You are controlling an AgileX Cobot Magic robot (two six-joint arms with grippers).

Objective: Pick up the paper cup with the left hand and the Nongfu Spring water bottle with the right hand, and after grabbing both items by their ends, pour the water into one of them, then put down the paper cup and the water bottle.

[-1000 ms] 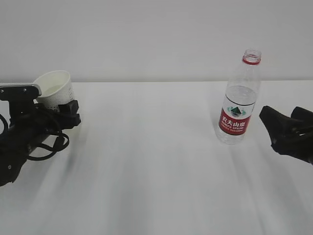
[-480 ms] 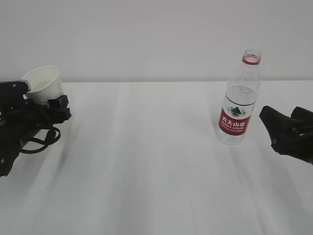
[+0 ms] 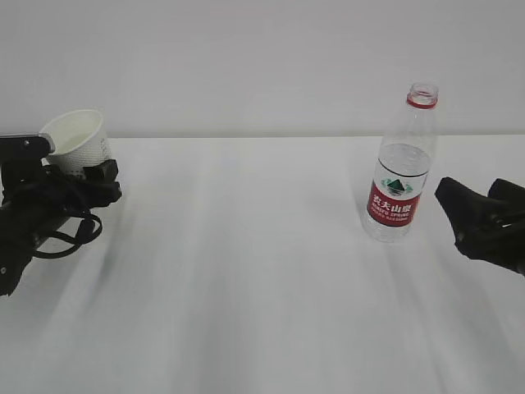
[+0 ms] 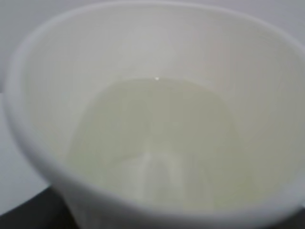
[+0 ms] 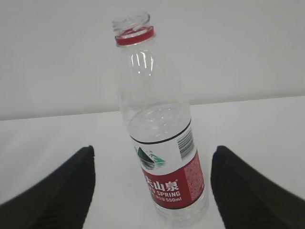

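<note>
The paper cup (image 3: 78, 141) sits at the far left of the white table (image 3: 246, 287), close to the table's left edge. It leans a little, with its open mouth tipped up and to the left. The left hand (image 3: 92, 174) is clamped on the cup's lower part, with black fingers on its sides. In the left wrist view the cup (image 4: 157, 119) fills almost the whole picture, and clear water (image 4: 157, 143) lies in the bottom of it.

The Nongfu Spring water bottle (image 3: 404, 164) stands upright on the right side of the table, with no cap on its red neck ring. Water fills only its lower part.

The right hand (image 3: 472, 215) is just to the right of the bottle, near the right edge. Its two fingers are apart and hold nothing. In the right wrist view the bottle (image 5: 159, 138) stands between the two fingers (image 5: 62, 186) but farther away, not touching them.

The wide middle of the table between cup and bottle is bare white.
</note>
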